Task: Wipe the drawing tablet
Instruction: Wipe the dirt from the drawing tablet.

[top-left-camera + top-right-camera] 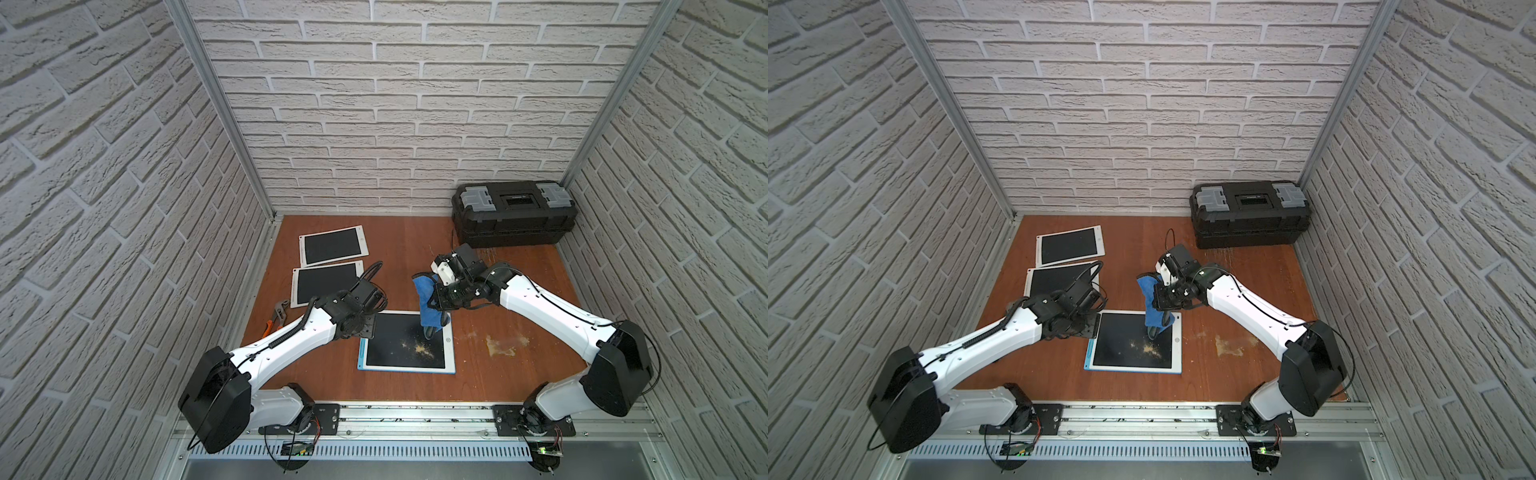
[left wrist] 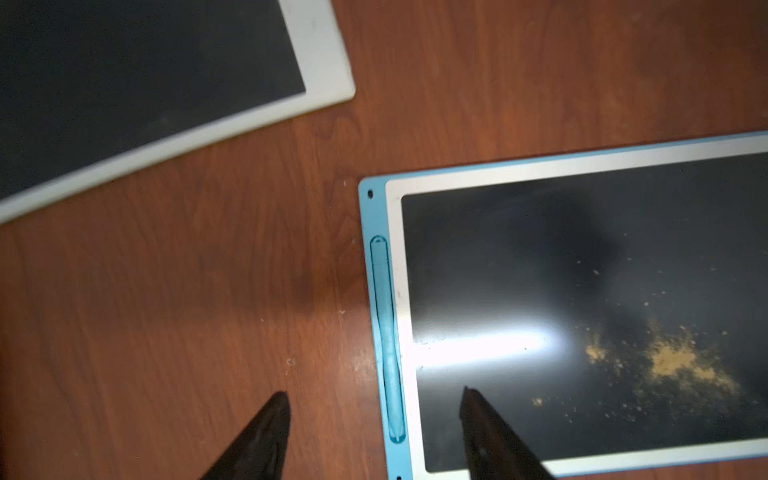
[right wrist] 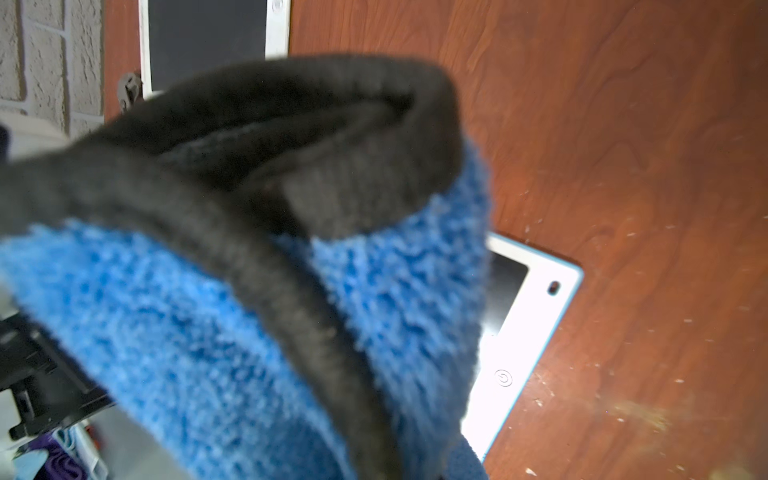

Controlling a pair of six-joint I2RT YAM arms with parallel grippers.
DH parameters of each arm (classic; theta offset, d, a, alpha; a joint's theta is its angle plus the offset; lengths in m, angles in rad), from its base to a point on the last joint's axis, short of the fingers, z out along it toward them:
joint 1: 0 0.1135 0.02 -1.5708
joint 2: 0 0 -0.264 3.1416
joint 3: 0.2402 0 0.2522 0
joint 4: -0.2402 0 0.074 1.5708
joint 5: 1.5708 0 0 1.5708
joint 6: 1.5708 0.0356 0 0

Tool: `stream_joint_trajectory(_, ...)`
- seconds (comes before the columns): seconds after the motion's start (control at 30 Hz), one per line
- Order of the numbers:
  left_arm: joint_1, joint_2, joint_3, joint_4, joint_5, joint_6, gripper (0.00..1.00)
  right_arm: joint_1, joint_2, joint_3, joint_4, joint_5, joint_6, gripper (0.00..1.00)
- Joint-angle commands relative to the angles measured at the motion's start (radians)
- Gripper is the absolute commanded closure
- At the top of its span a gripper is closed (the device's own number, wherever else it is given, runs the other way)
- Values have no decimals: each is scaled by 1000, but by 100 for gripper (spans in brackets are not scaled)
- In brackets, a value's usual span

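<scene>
No wiping done yet
The left gripper has its jaws apart, one finger over the brown wooden table, one over the flat blue-edged drawing tablet with a dark screen, which lies near the table's front middle. The yellow-brown dust sits on the screen, so I think all the wiping is left. The fluffy blue cloth with a black edge hangs over the tablet's far corner, pinched tight in the right gripper. Only the left wrist view shows the blue pen in the tablet's side
</scene>
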Motion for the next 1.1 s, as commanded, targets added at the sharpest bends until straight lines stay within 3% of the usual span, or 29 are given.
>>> stream_joint_trajectory(0.0, 29, -1, -64, 90, 125, -21, 47, 10, 14, -43, 115, -102, 61, 97)
stream_joint_trajectory(0.13, 47, -26, -132, 175, 174, -59, 48, 58, 72, -40, 155, -141, 67, 97)
stream_joint_trajectory(0.23, 50, -30, -161, 202, 186, -97, 41, 100, 107, -29, 183, -145, 76, 97)
stream_joint_trajectory(0.53, 47, 83, -142, 173, 160, -87, 47, 158, 232, -73, 440, -291, 237, 97)
stream_joint_trajectory(0.6, 48, 107, -136, 148, 134, -79, 53, 177, 251, -69, 463, -301, 258, 97)
stream_joint_trajectory(1.07, 46, 131, -201, 157, 131, -88, 54, 243, 402, -91, 577, -273, 329, 97)
